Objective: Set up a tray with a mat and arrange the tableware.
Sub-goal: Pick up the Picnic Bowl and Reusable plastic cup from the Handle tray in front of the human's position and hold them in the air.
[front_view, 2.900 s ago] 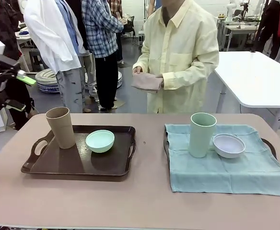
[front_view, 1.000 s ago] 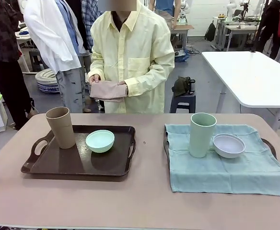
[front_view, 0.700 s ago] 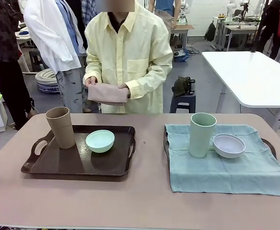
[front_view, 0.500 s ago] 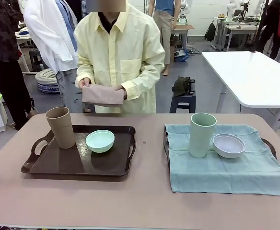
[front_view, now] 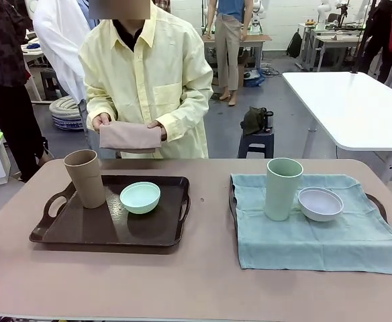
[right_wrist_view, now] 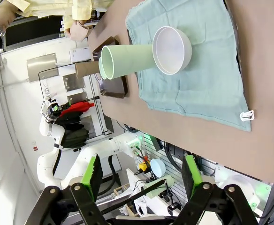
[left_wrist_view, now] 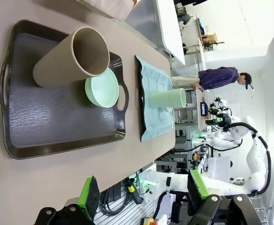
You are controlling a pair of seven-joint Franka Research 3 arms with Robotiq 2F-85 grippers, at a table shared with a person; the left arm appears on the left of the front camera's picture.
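Front view: person holds mat [front_view: 130, 135] behind bare tray [front_view: 82, 231]; cup [front_view: 85, 178], bowl [front_view: 140, 197] probably come off first. Left gripper [left_wrist_view: 142, 178], right gripper [right_wrist_view: 142, 160] spread, empty.

The dark brown plastic-looking tray [front_view: 82, 231] has a grained floor with a dull sheen. The tall tan cup [front_view: 85, 178] and the tall pale green cup [front_view: 282, 188] look smooth and matt. The mint green bowl [front_view: 140, 197] and the greyish-white bowl [front_view: 320, 203] are smooth, with a soft sheen. The teal cloth mat [front_view: 317, 241] is woven and creased. The folded pinkish-beige cloth [front_view: 130, 136] looks soft and matt. The beige table top [front_view: 182, 288] is smooth and matt.
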